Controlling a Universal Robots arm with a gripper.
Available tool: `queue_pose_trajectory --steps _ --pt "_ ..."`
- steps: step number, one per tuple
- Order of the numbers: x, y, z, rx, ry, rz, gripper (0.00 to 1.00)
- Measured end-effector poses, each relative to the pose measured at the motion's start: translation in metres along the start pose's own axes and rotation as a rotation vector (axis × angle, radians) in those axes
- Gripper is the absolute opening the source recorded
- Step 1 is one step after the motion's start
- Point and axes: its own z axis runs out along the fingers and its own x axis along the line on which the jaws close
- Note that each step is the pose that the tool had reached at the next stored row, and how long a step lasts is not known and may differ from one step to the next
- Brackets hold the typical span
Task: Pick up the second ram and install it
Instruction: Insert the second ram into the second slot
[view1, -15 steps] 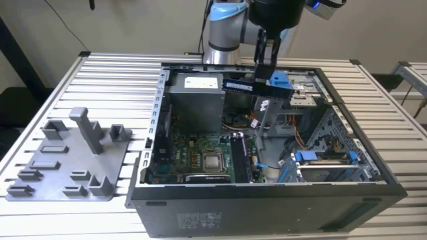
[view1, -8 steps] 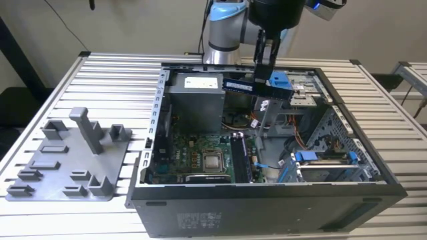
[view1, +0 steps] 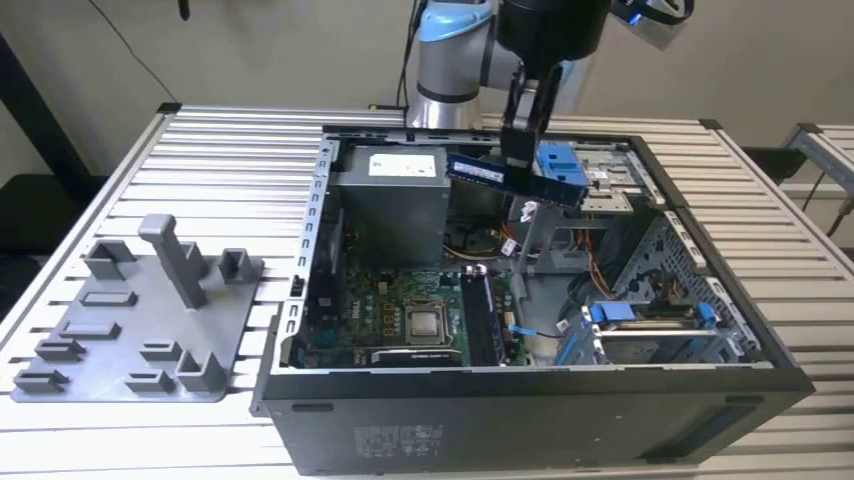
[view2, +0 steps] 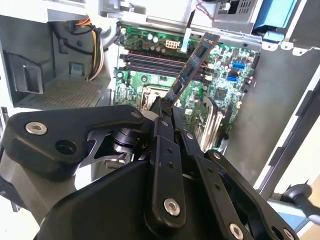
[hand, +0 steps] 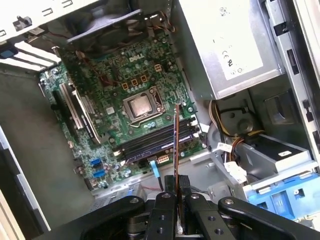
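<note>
The second ram (view1: 515, 181) is a slim dark stick with a bluish label, hanging tilted above the open computer case (view1: 534, 400). My gripper (view1: 522, 152) is shut on its upper edge. In the second wrist view the ram (view2: 193, 66) sticks out from the gripper (view2: 164, 106) over the green motherboard (view2: 225, 85). The first wrist view has the ram (hand: 176, 145) edge-on, held by the gripper (hand: 178, 186), hovering over the row of dark memory slots (hand: 150, 145). From the exterior view the slots (view1: 486, 318) lie well below the stick.
A grey power supply (view1: 388, 200) and blue drive bays (view1: 566, 160) crowd the case's far end. The processor socket (view1: 427, 322) sits beside the slots. A grey plastic tray (view1: 134, 330) with upright blocks lies on the slatted table (view1: 214, 150) at the exterior view's left.
</note>
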Motion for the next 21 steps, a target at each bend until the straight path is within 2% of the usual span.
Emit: queue_pose_trajectory --steps 21 --pt "0.0002 0.0000 0.0031 -0.0018 0.0125 0.311 0.14"
